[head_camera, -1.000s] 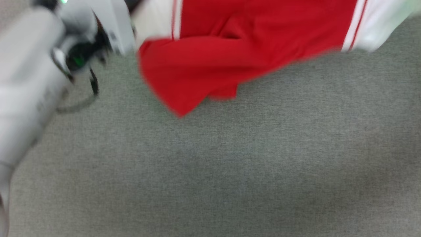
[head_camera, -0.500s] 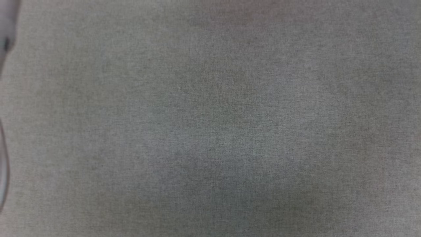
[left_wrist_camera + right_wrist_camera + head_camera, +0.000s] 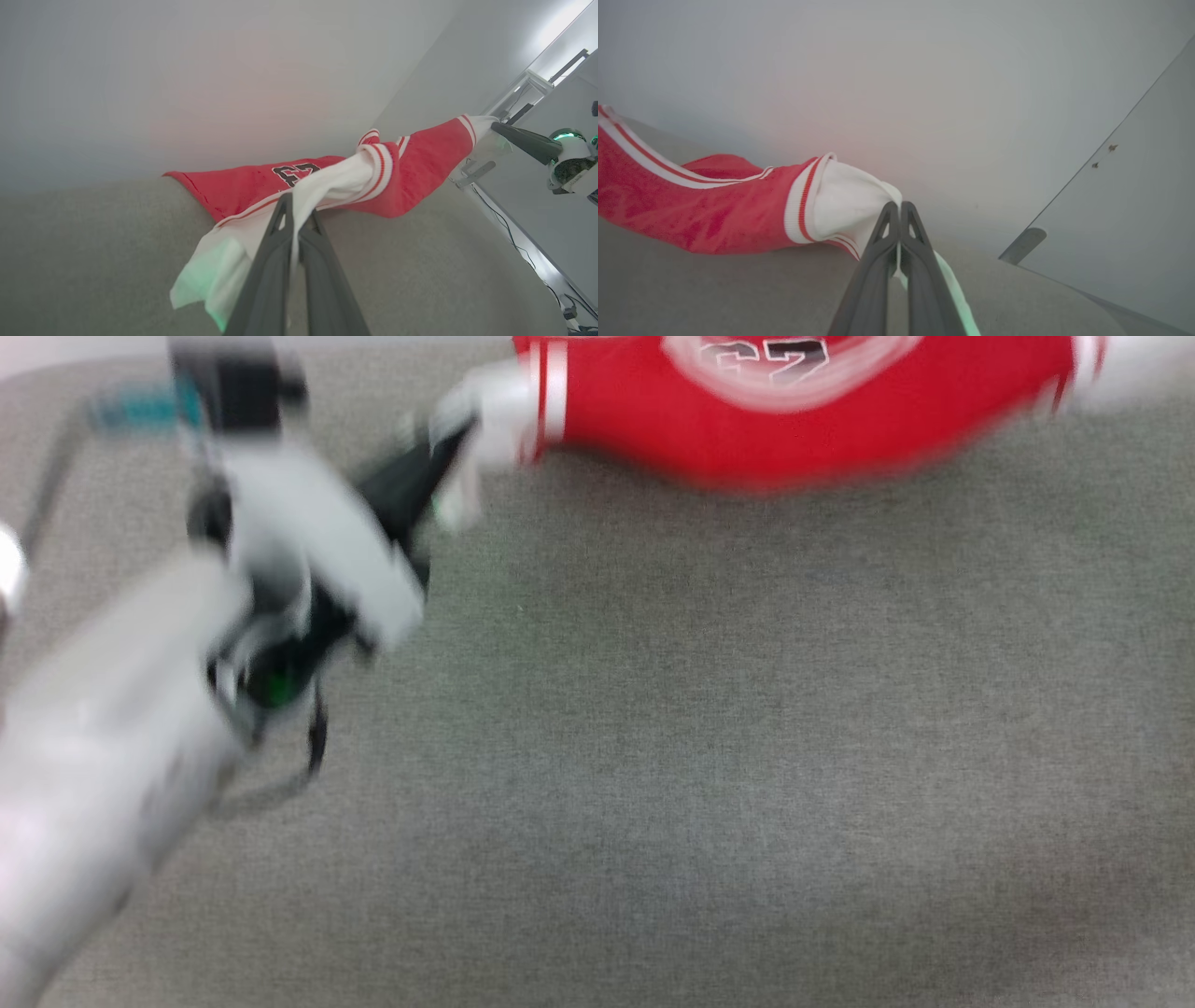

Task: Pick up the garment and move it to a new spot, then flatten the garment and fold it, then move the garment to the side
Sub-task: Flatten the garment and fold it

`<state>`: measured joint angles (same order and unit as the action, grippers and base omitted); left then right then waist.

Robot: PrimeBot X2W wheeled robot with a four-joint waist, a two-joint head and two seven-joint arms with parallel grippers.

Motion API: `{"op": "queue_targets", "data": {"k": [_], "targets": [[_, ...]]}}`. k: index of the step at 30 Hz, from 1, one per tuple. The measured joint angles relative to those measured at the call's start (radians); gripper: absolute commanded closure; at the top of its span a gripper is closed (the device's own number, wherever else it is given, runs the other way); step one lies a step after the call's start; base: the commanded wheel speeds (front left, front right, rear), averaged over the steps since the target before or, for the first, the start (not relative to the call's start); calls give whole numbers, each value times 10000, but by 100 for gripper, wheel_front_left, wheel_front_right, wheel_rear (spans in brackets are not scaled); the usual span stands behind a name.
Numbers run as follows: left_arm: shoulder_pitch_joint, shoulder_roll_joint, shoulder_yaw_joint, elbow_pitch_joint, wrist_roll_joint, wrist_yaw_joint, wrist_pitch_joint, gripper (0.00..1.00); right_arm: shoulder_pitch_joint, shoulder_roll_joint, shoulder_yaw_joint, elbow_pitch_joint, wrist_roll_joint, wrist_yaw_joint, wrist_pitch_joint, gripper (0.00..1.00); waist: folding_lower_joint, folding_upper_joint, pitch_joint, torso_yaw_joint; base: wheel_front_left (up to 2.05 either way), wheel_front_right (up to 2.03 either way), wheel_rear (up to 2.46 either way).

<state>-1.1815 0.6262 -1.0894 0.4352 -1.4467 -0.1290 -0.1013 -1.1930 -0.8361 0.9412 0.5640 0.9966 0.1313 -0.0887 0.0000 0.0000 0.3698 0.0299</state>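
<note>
Far left of the head view: pale, blurred left forearm (image 3: 103,709) slanting up from the lower corner. Next along, left gripper (image 3: 446,446), dark fingers pressed together on a white sleeve (image 3: 490,406). Same pinch plain in the left wrist view, cloth bunched between the closed tips.

Rightward from there, garment (image 3: 794,439) strung along the top edge of the head view. Red body sagging in the middle, black number smeared by blur, far end running off the upper right corner. In the left wrist view, one red corner lying on the grey surface (image 3: 700,756) near its far edge, against a pale wall (image 3: 187,70).

Below the shirt, open grey surface across the whole width and down to the bottom edge of the head view. Rounded corner of that surface at upper left.

Out of the head view, right gripper, fingers shut tight on the other sleeve (image 3: 845,200), green-tinted white cloth trailing past them. Beyond, in the right wrist view, slanted edge of a pale panel (image 3: 1134,210).
</note>
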Motion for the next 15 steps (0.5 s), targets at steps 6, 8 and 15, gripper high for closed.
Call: {"op": "queue_targets", "data": {"k": [6, 8, 15], "targets": [[2102, 1367, -754, -2100, -265, 0, -493, 100, 2835, -2054, 257, -2911, 1112, 0, 1290, 100, 0, 0, -263, -21, 0, 0, 0], [2646, 1785, -932, -2706, -322, 0, -725, 100, 3669, -2627, 238, -3743, 1415, 0, 1538, 100, 0, 0, -364, -32, 0, 0, 0], [4219, 2872, -1356, -3822, -71, 0, -1262, 100, 6356, -4140, 360, -5858, 2387, 0, 2010, 100, 0, 0, -672, -77, 0, 0, 0]]}}
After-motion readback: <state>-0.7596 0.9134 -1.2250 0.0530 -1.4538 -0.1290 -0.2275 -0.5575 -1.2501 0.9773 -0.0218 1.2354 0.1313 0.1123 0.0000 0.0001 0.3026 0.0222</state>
